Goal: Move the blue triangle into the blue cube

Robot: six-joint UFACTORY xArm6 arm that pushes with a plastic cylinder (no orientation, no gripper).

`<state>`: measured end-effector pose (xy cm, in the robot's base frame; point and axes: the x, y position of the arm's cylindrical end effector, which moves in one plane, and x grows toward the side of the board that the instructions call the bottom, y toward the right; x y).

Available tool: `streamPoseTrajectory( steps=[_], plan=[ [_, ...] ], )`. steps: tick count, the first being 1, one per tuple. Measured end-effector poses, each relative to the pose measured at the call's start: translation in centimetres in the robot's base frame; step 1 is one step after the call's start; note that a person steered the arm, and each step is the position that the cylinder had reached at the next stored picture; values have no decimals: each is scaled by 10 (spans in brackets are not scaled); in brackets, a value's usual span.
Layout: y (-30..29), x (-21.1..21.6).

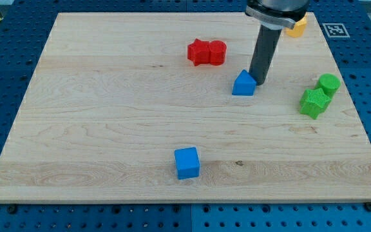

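Note:
The blue triangle (243,84) lies on the wooden board (108,116) right of centre, in the upper half. The blue cube (187,163) sits well below it and to the left, near the board's bottom edge. My tip (259,82) is down on the board just right of the blue triangle, touching or nearly touching its right side. The dark rod rises from the tip to the view's top.
Two red blocks (206,52) sit side by side up and left of the triangle. A green star-like block (315,103) and a green cylinder (328,84) stand at the right. An orange block (296,26) is partly hidden behind the arm at the top.

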<state>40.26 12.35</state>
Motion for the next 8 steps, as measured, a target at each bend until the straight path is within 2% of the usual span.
streamPoseTrajectory(
  steps=[3,7,8],
  plan=[
    [-41,3],
    [-74,41],
    [-77,65]
  ],
)
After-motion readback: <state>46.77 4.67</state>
